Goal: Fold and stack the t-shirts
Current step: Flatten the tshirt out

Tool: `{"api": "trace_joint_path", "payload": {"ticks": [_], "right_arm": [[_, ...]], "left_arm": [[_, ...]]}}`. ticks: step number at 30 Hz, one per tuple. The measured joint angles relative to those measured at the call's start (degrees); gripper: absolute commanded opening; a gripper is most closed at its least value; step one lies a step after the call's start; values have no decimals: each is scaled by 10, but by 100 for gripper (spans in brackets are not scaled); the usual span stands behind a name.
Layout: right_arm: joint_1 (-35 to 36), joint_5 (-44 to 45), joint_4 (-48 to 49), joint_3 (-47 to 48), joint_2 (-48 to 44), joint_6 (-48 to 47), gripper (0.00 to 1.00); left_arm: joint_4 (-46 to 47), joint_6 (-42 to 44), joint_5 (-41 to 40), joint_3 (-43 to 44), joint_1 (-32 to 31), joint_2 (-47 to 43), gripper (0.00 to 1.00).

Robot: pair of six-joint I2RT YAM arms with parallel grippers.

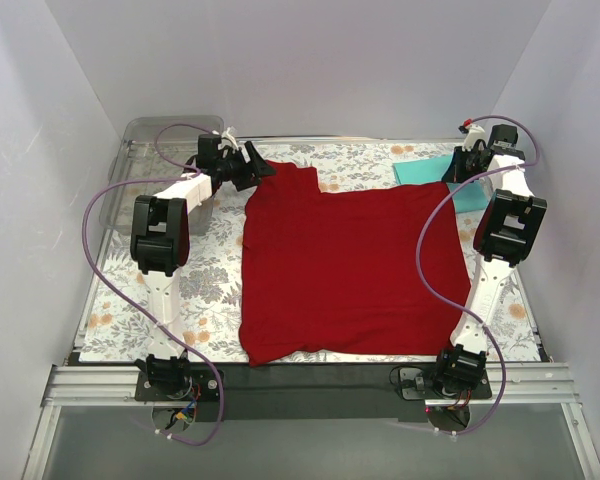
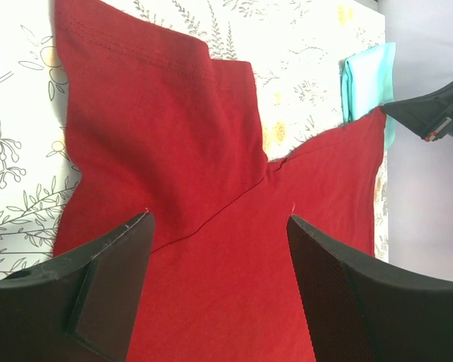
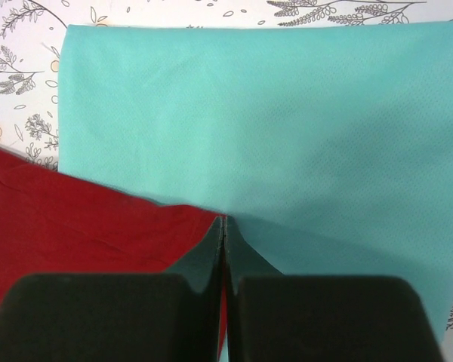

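The dark red t-shirt (image 1: pixel 350 270) lies spread flat on the mat, one sleeve pointing to the far left. My left gripper (image 1: pixel 255 168) hovers open over that sleeve end, the red cloth (image 2: pixel 211 151) showing between its fingers (image 2: pixel 219 216) with nothing gripped. The teal t-shirt (image 1: pixel 430 172) lies folded at the far right, partly under the red shirt's far right corner. My right gripper (image 1: pixel 462 165) is shut on that red corner (image 3: pixel 75 219), its tips (image 3: pixel 224 219) pressed together over the teal cloth (image 3: pixel 287 136), with red fabric showing between the fingers.
A clear plastic tray (image 1: pixel 140 150) stands at the far left corner. The floral mat (image 1: pixel 205 290) covers the table, with white walls close on three sides. The right gripper's black body (image 2: pixel 438 113) shows at the edge of the left wrist view.
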Motion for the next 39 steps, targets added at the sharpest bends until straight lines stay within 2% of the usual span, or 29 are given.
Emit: {"api": "trace_joint_path", "payload": {"ticks": [7,14,22,29,39], "right_arm": [[0,-30,3,-4,-5,13,1],[0,-59,23,-37,-52,35,1],[0,-55,37,-38,-66,43,3],[0,-30,42,-38,-57,40,21],[0,-1,42,-38,-37,31,38]], "left_arm": [[-3,15,-1,17,0,2,66],[9,22,-5,32,0,3,66],[31,20,-5,39,0,21,66],[39,19,-4,39,0,23,66],[41,20,-3,34,0,23,66]]}}
